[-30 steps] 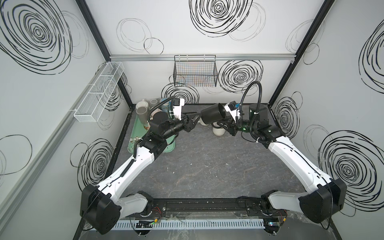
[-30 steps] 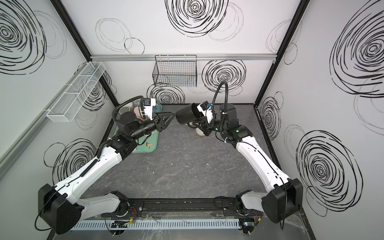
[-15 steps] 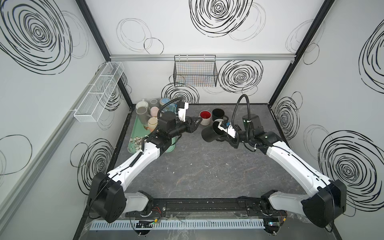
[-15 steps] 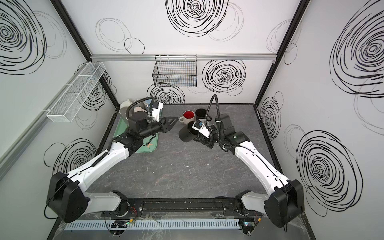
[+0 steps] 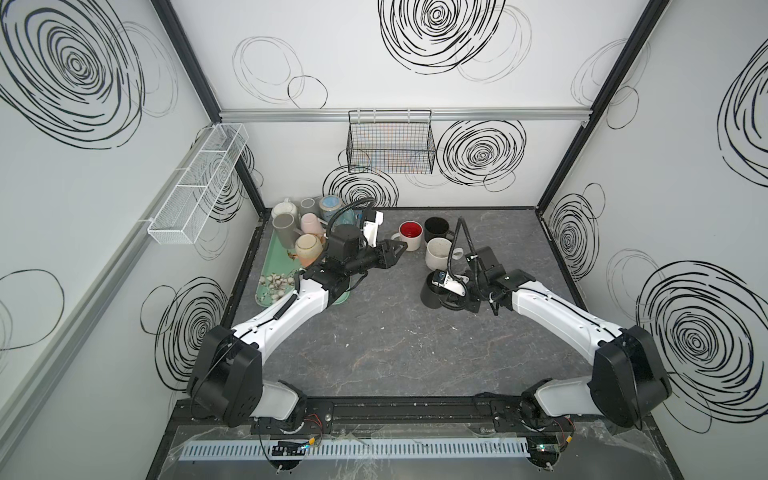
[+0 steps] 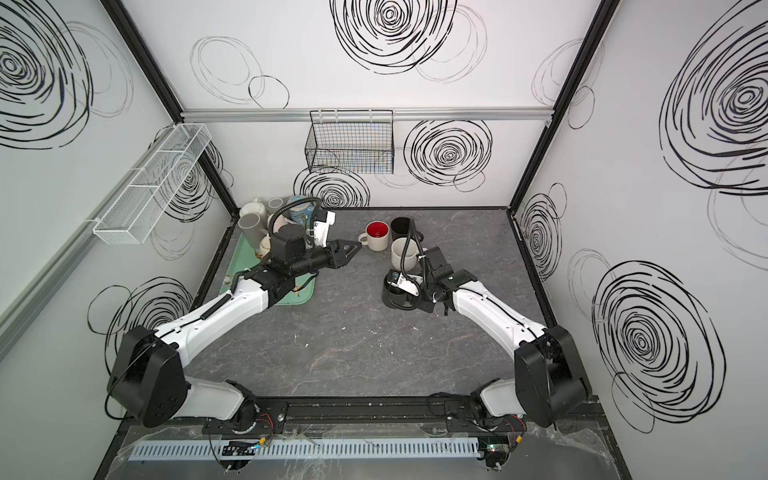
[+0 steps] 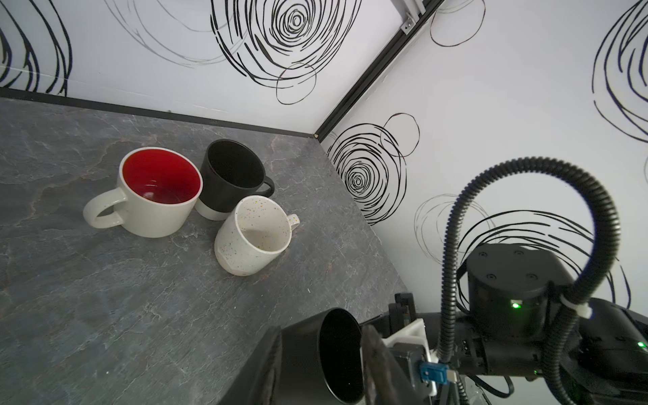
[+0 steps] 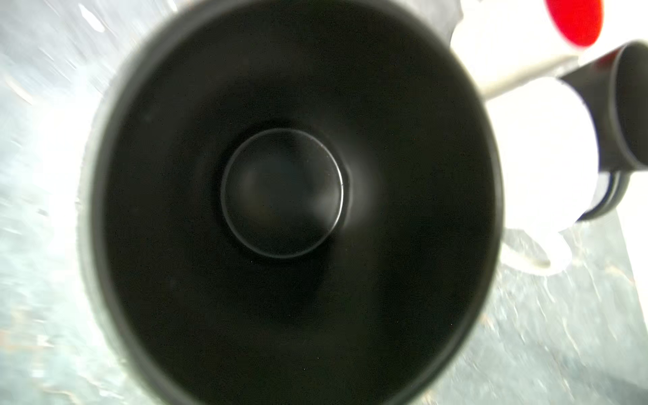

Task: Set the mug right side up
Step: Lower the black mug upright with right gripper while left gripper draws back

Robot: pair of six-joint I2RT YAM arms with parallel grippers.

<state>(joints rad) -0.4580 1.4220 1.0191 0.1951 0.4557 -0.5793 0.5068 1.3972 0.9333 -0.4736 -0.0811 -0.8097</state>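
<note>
Right claw [image 5: 448, 290] grips the glossy black ceramic mug [image 5: 428, 297] (mouth tilted up) near the tabletop's [image 5: 395, 353] middle; left claw [image 5: 395, 249] parted, empty.

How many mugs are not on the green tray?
4. A red-lined mug, a black mug beside it and a speckled mug cluster near the back wall. A second black mug is in the right tool. Others could be hidden from view.

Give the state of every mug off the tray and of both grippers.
held black mug: mouth up, in the right gripper
red-lined mug: upright, free
rear black mug: upright, free
speckled mug: upright, free
left gripper: open, empty
right gripper: shut on held black mug
</note>
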